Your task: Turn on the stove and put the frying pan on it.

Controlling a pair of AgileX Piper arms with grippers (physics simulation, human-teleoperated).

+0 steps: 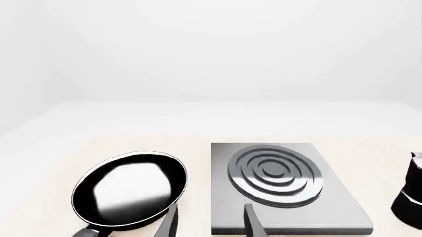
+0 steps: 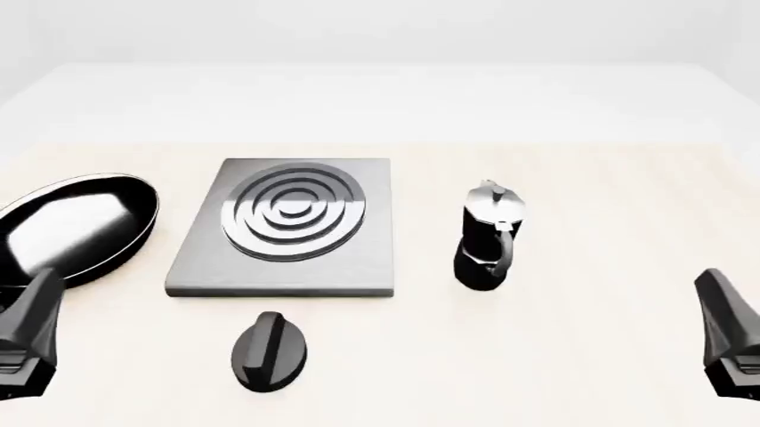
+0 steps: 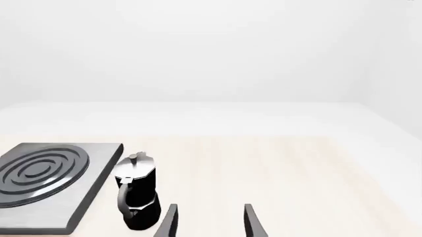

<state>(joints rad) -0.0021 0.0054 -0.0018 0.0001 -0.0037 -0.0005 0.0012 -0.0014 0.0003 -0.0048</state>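
The frying pan (image 2: 77, 227) lies on the table at the far left, glossy black with a thin silver rim, beside the stove (image 2: 368, 258). The stove is a grey square plate with a ring burner (image 2: 295, 212), and nothing rests on it. Its black teardrop knob (image 2: 270, 350) lies separately in front of the plate. My left gripper (image 2: 36, 311) is low at the near left, just in front of the pan, open and empty. In the left wrist view, the pan (image 1: 128, 190) and stove (image 1: 329, 207) lie beyond the open left gripper (image 1: 211, 224). My right gripper (image 2: 718, 307) is open at the near right.
A black moka pot (image 2: 489, 236) with a silver lid stands upright to the right of the stove. The right wrist view shows it (image 3: 136, 197) to the left of the right gripper (image 3: 209, 224), with the stove's edge (image 3: 86, 197) beside it. The light wooden table ends at the back.
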